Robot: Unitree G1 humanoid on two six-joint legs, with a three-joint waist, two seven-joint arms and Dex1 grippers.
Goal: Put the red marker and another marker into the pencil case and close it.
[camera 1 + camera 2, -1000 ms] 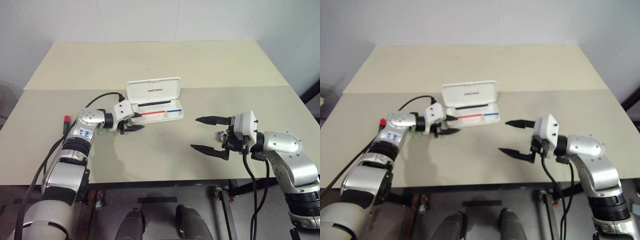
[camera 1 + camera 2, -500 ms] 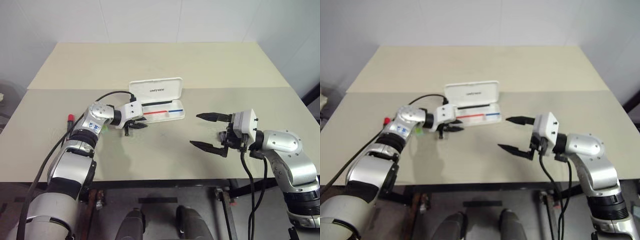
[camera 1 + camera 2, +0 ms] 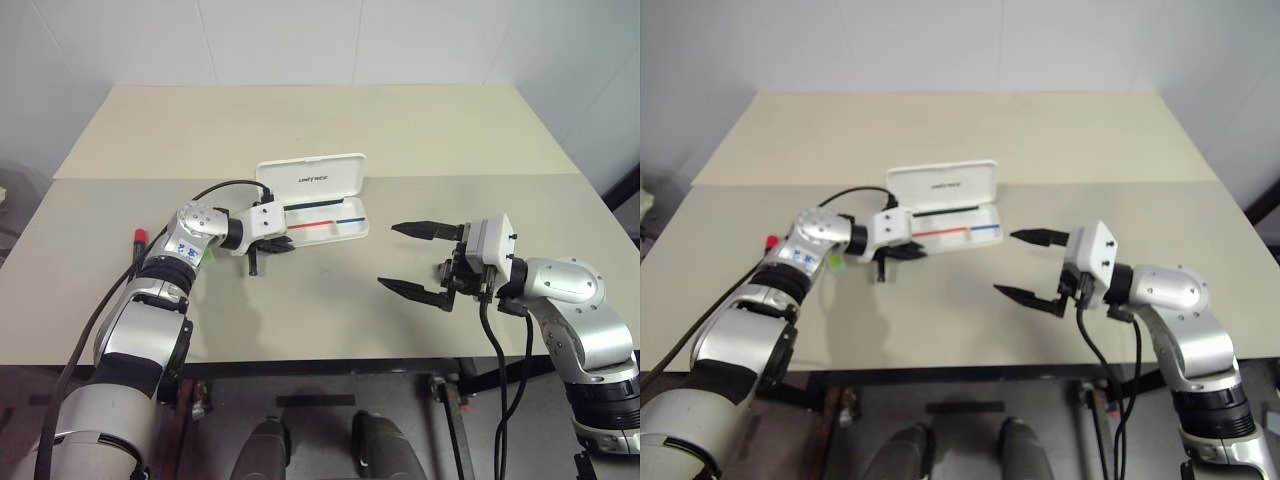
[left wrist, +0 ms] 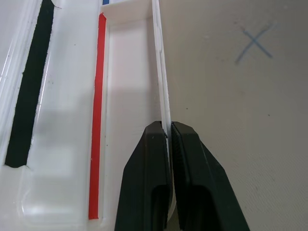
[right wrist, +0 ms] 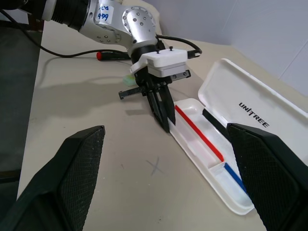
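Left wrist view shows our left gripper (image 4: 168,139) pinched tight on the thin front wall of the pencil case (image 4: 62,159). One black finger is inside the tray and one is outside. So this hand is shut, and it holds the case, not a marker.

The case lies open near the middle of the desk (image 3: 300,120), a bit toward the far side. Its lid stands up at the back. Inside we see a red stripe, a blue stripe and a black strip, but no markers.

The red marker (image 3: 137,240) lies near the left edge of the desk, behind our left arm. The green marker (image 3: 838,265) peeks out just beside that arm, between the red one and the case. We can see only a small bit of it.

Our right gripper (image 3: 412,258) hangs over the right side of the desk, well apart from the case. Its fingers are spread wide and hold nothing.

We think the job has hardly begun. Both markers still need to go in. Then the lid must be shut. Maybe the left hand is holding the case steady or sliding it, but we cannot be sure.
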